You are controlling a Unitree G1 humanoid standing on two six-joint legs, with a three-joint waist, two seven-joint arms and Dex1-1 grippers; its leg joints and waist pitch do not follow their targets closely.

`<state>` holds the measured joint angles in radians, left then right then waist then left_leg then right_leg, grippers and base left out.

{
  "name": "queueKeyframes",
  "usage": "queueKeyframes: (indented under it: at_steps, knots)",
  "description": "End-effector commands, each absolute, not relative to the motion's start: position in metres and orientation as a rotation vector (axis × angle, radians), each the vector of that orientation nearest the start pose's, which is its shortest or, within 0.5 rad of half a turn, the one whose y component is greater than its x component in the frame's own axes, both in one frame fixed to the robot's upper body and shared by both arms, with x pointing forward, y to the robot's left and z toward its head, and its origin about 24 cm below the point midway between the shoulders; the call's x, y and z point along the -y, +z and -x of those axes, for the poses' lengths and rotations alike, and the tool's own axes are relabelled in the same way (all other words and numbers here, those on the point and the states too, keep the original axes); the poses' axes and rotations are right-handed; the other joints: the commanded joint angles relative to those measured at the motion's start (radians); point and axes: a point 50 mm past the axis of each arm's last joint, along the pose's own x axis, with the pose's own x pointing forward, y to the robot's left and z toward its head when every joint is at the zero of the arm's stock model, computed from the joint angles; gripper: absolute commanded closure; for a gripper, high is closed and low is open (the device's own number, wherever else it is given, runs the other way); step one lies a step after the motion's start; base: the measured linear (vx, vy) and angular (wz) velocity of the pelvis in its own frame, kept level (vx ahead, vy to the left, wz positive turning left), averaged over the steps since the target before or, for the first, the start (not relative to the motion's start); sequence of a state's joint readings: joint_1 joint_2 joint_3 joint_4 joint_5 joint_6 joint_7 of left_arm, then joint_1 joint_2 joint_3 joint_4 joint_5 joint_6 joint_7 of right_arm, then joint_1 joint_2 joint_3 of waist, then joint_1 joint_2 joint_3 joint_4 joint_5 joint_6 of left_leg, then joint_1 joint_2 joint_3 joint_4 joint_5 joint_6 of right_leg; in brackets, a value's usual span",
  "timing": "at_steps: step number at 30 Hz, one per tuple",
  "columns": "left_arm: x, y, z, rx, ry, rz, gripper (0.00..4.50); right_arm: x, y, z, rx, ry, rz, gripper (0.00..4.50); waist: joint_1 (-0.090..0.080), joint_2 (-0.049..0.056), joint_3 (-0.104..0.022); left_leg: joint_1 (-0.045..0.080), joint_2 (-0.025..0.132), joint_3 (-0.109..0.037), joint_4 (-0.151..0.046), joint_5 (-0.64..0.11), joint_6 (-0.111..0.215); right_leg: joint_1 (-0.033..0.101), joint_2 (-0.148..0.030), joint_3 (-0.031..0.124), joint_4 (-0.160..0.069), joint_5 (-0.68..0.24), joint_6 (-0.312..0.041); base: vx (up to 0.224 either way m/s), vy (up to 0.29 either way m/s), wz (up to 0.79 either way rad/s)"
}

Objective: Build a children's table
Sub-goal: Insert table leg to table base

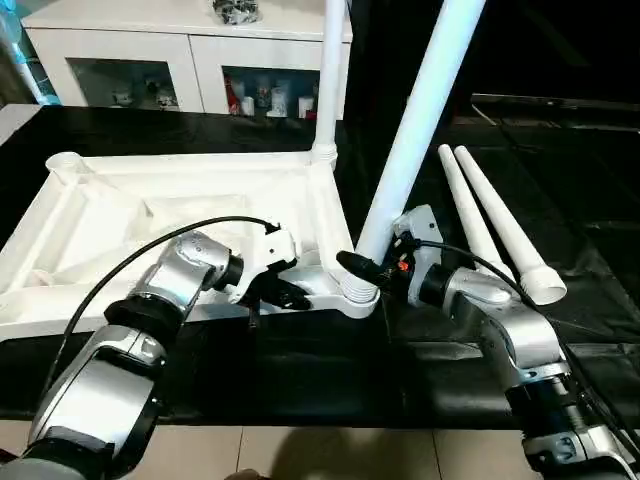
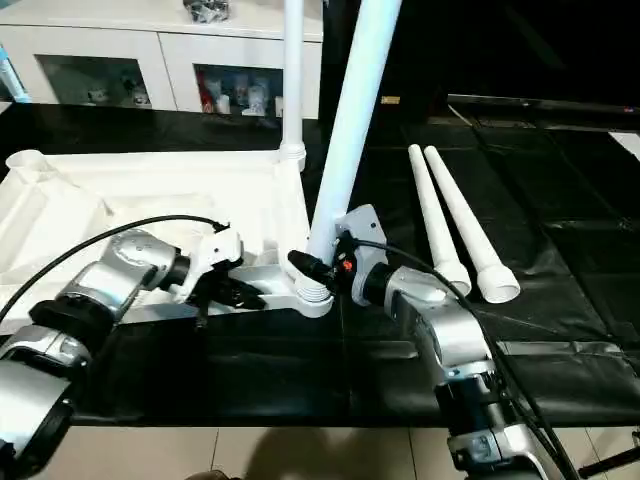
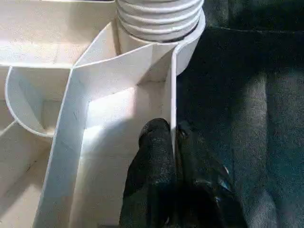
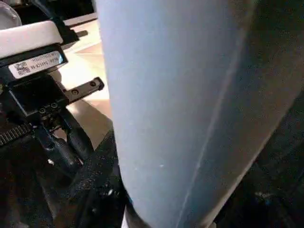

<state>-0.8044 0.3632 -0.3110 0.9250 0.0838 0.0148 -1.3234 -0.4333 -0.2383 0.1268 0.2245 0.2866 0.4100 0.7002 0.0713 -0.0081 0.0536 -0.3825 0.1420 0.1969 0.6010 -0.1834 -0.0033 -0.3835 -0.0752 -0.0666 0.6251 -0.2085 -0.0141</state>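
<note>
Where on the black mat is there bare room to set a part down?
Bare mat lies right of the two loose legs, and along the near edge between the forearms. The tabletop's near right corner is crowded: both hands and the tilted leg meet there.

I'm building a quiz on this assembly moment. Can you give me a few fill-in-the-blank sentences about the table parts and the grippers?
1. The tabletop lies with its ribbed underside facing ____.
2. The number of loose legs lying on the black mat is ____.
3. The right gripper holds the tilted leg near its ____ end.
4. The left gripper is shut on the tabletop's ____.

Missing words: up; two; lower; rim
</note>
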Motion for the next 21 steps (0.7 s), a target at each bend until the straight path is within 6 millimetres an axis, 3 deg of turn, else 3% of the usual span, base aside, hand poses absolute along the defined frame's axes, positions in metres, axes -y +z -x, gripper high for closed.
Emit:
queueKeyframes:
  at_steps: [1,2,6,16,21]
  knots:
    - [-0.143,0.055,-0.334,-0.623,-1.449,-0.448,4.50,0.118,0.059,-0.310,-0.336,0.860,-0.065,2.59,0.005,-0.005,-0.059,0.026,0.102,-0.046,-0.080,-0.212,0.001,0.036,-0.113,0.064,-0.079,-0.150,-0.257,0.000,0.000,0.00]
    - [-0.142,0.057,-0.336,-0.617,-1.438,-0.441,4.50,0.120,0.055,-0.308,-0.362,0.863,-0.068,2.59,0.004,-0.009,-0.059,0.025,0.102,-0.046,-0.080,-0.212,0.001,0.037,-0.113,0.064,-0.079,-0.153,-0.257,0.000,0.000,0.00]
    - [-0.143,0.057,-0.337,-0.614,-1.416,-0.446,4.50,0.123,0.053,-0.307,-0.377,0.865,-0.072,2.59,0.005,-0.005,-0.060,0.027,0.104,-0.046,-0.081,-0.214,-0.002,0.035,-0.112,0.064,-0.078,-0.148,-0.257,0.000,0.000,0.00]
    - [-0.142,0.055,-0.334,-0.612,-1.436,-0.461,4.50,0.117,0.056,-0.311,-0.337,0.885,-0.121,2.59,0.009,-0.011,-0.059,0.026,0.105,-0.046,-0.081,-0.210,0.000,0.034,-0.115,0.064,-0.079,-0.156,-0.257,0.000,0.000,0.00]
    - [-0.142,0.057,-0.335,-0.603,-1.426,-0.455,4.50,0.120,0.053,-0.314,-0.329,0.841,-0.213,2.59,0.004,-0.002,-0.056,0.026,0.105,-0.049,-0.085,-0.251,-0.021,0.032,-0.116,0.065,-0.083,-0.196,-0.252,0.000,0.000,0.00]
